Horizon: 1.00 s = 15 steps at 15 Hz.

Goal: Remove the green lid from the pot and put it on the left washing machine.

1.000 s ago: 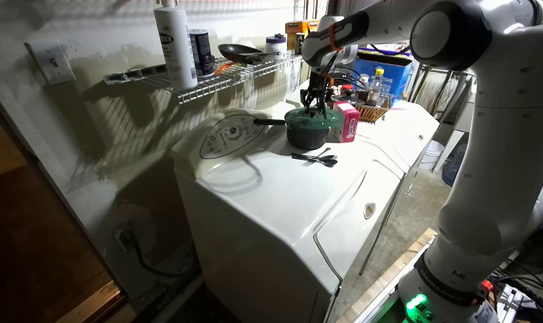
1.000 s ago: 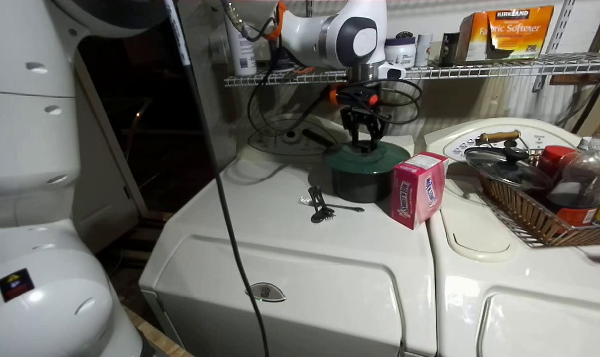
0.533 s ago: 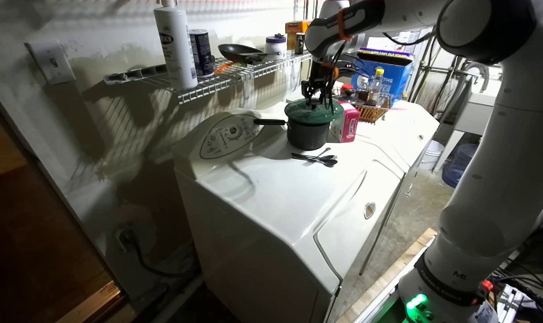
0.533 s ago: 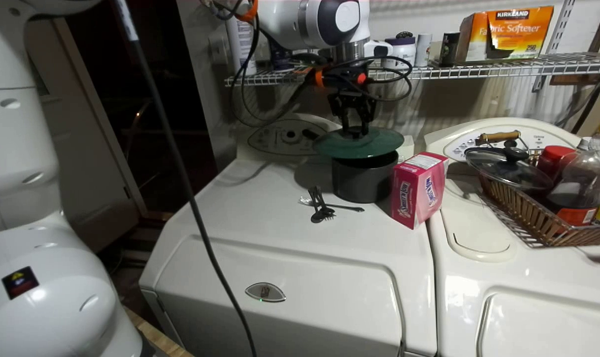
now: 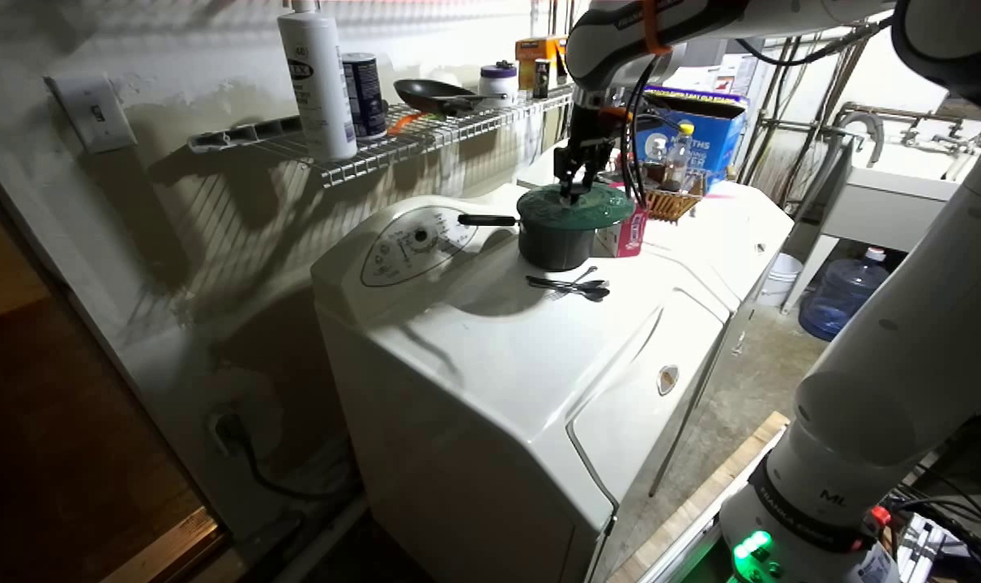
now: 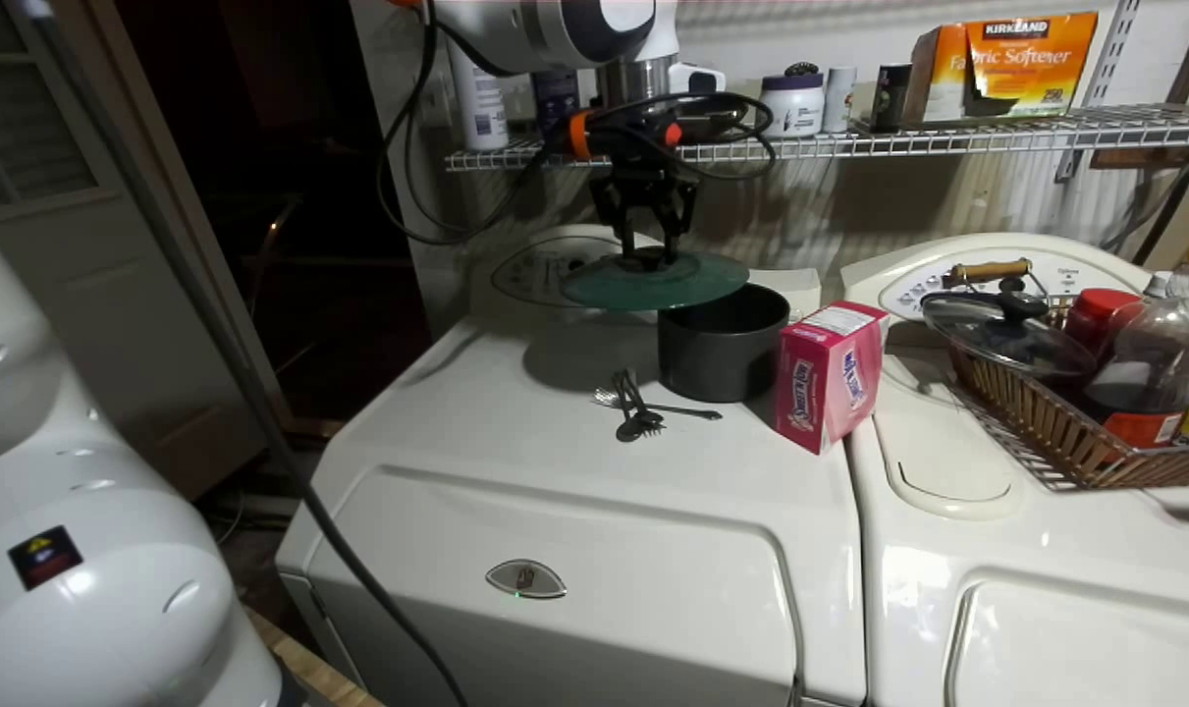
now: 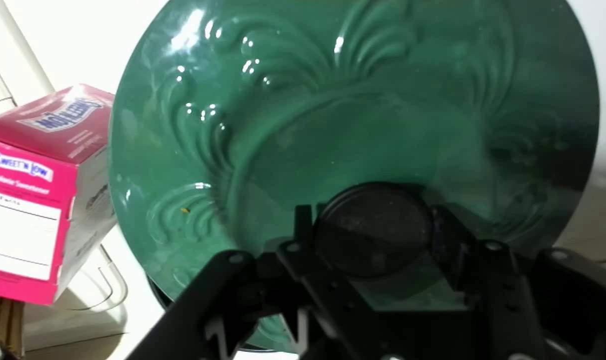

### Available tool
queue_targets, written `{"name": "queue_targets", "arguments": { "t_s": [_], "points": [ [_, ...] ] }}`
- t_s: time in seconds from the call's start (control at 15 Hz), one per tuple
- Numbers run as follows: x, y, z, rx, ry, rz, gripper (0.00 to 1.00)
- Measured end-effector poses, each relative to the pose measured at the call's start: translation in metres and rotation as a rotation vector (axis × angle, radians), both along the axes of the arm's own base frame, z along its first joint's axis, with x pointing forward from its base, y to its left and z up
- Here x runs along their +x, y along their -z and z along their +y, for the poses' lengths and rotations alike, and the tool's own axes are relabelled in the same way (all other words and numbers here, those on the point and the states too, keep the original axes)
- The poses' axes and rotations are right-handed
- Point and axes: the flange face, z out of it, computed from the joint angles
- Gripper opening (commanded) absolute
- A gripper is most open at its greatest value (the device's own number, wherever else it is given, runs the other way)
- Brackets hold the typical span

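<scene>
End effector (image 7: 374, 227) gripping green lid (image 7: 354, 145), Sweet'N Low box (image 7: 45, 195), Kirkland carton (image 6: 1008, 71)

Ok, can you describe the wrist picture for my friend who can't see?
A robot gripper holds a round green lid by its black knob. A pink box is on the left, and a pot peeks out under the lid.

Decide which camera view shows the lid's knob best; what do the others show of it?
The wrist view: it looks down on the lid, so the round top of the knob shows large. In both exterior views the knob is small, dark against the dark pincer, and hard to make out.
</scene>
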Motion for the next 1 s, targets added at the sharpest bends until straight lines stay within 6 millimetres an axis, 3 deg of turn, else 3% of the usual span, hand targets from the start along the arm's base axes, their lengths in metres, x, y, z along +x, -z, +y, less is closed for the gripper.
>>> {"name": "queue_targets", "arguments": {
  "t_s": [0.6, 0.67, 0.8, 1.0],
  "points": [
    [-0.051, 0.011, 0.091, 0.004, -0.295, 0.038, 0.34],
    [-0.055, 0.013, 0.101, 0.011, -0.326, 0.042, 0.59],
    [-0.064, 0.017, 0.119, 0.039, -0.371, 0.047, 0.59],
    [-0.069, 0.017, 0.124, 0.047, -0.387, 0.047, 0.59]
  ]
}}
